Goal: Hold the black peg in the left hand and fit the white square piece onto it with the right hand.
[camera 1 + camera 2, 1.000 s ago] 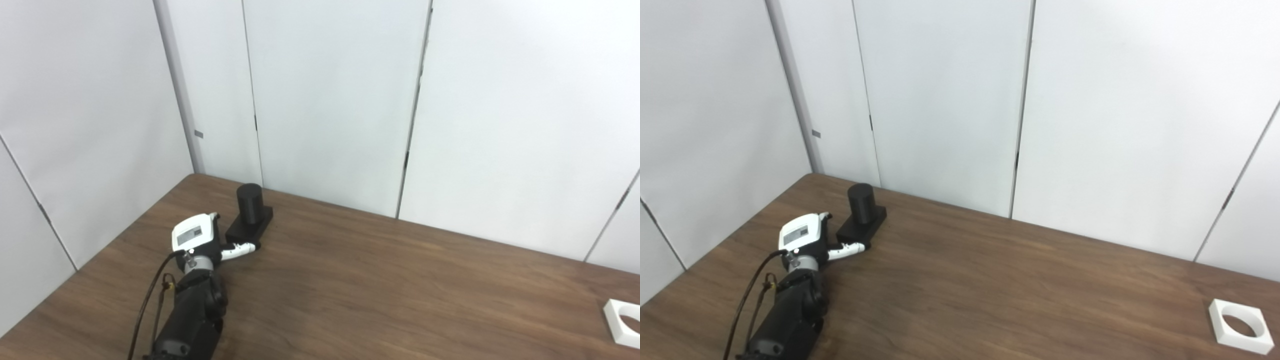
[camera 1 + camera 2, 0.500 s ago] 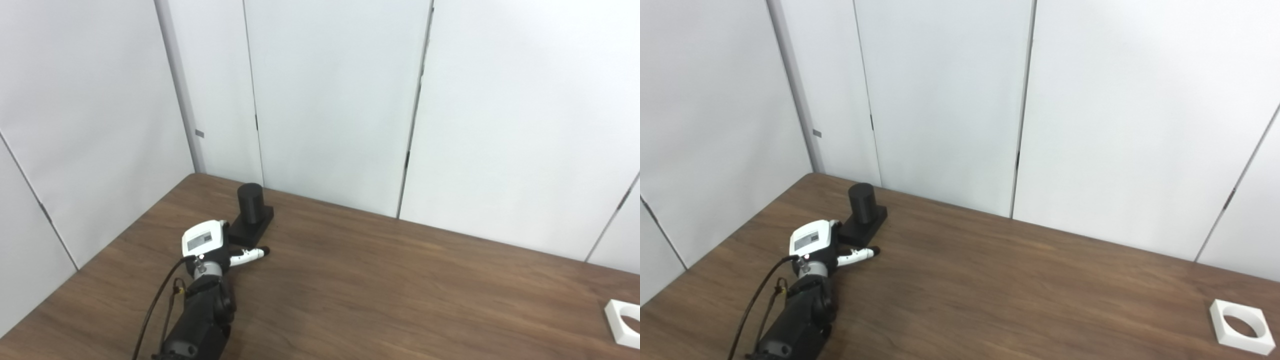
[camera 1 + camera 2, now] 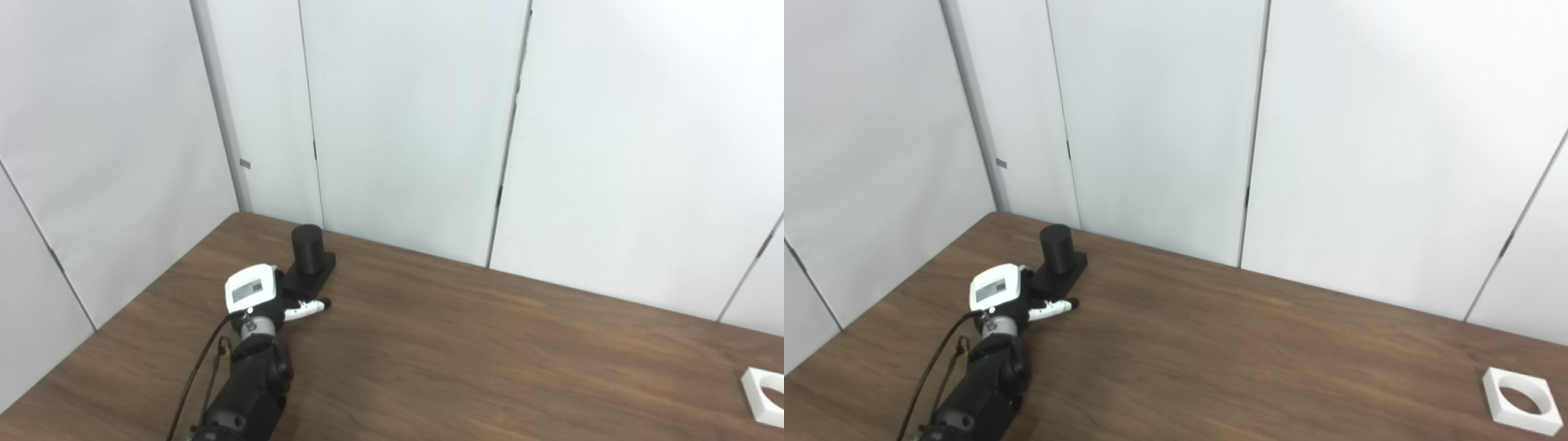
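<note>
- The left hand [image 3: 260, 298] has slid right and forward over the last second, now pressed against the near end of the black peg [image 3: 308, 263], one finger stretched along the base's front edge; whether it actually grips cannot be told.
- The peg stands upright on the tabletop [image 3: 490, 355], unlifted.
- The white square piece [image 3: 1521, 400] lies well apart at far right; no right hand is visible.
- Judgement: the grasp is closing in.

Both eyes sit on my head, high, looking down and forward over the dark wood-grain bench [image 3: 1249, 355] to the white wall panels [image 3: 404, 122]. Side by side, far-ish, wide. Shared: the bench's far left corner, my left arm, and the bench's middle. The right eye sees further right; the left eye crops there.
</note>
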Available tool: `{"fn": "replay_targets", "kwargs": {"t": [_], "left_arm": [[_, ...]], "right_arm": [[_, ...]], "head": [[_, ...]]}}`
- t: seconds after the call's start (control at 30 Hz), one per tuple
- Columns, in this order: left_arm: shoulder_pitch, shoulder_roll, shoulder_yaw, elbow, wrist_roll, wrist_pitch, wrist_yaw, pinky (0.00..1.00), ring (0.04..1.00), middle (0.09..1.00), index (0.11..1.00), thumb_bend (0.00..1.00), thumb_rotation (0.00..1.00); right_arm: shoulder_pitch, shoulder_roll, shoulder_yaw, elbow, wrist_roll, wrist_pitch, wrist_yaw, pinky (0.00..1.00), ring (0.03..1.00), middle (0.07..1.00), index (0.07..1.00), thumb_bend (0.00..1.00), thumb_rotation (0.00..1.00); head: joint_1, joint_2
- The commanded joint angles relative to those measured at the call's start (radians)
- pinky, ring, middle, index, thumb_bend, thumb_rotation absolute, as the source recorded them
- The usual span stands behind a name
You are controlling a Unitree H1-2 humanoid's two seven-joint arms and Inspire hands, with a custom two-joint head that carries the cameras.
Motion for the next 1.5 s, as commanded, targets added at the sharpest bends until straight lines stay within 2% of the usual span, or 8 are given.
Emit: {"fn": "replay_targets", "kwargs": {"t": [0.0,0.27,0.33,0.57,0.63,0.7,1.17,1.47], "left_arm": [[-0.049,0.021,-0.001,0.003,0.013,-0.001,0.037,0.88,0.881,0.861,0.73,0.96,0.68],[-0.06,0.026,-0.011,0.03,-0.017,-0.002,0.096,0.83,0.831,0.809,0.65,0.8,0.6],[-0.061,0.028,-0.016,0.033,-0.028,-0.002,0.108,0.82,0.82,0.799,0.638,0.7,0.54],[-0.06,0.04,-0.042,0.034,-0.072,-0.015,0.144,0.81,0.8,0.772,0.556,0.61,0.38],[-0.056,0.043,-0.045,0.03,-0.091,-0.028,0.153,0.81,0.796,0.758,0.506,0.53,0.16],[-0.053,0.047,-0.053,0.029,-0.104,-0.034,0.159,0.8,0.795,0.757,0.491,0.51,0.09],[-0.031,0.048,-0.082,-0.029,-0.161,-0.015,0.145,0.74,0.787,0.761,0.487,0.5,0.07],[0.062,0.029,-0.099,-0.182,-0.238,-0.1,0.116,0.68,0.742,0.713,0.488,0.5,0.05]], "right_arm": [[0.042,0.035,0.02,0.038,0.003,-0.004,0.0,1.0,1.0,1.0,1.0,0.66,1.0],[0.044,0.038,0.019,0.039,0.011,-0.009,0.001,1.0,1.0,1.0,1.0,0.65,1.0],[0.044,0.038,0.021,0.036,0.003,-0.007,-0.002,1.0,1.0,0.997,1.0,0.65,1.0],[0.045,0.042,0.02,0.03,-0.017,-0.003,-0.009,1.0,1.0,0.989,1.0,0.64,1.0],[0.045,0.043,0.019,0.032,-0.011,-0.005,-0.005,1.0,1.0,0.988,1.0,0.65,1.0],[0.044,0.043,0.019,0.036,-0.009,-0.011,-0.003,1.0,1.0,0.993,1.0,0.63,1.0],[0.047,0.045,0.023,0.019,-0.042,0.008,-0.013,1.0,1.0,0.982,1.0,0.62,1.0],[0.053,0.053,0.028,-0.003,-0.045,0.029,-0.017,1.0,1.0,0.985,1.0,0.62,1.0]], "head": [[-0.001,0.0],[-0.005,-0.005],[-0.005,-0.005],[-0.005,-0.005],[-0.005,-0.005],[-0.005,-0.005],[-0.028,0.005],[-0.053,0.018]]}}
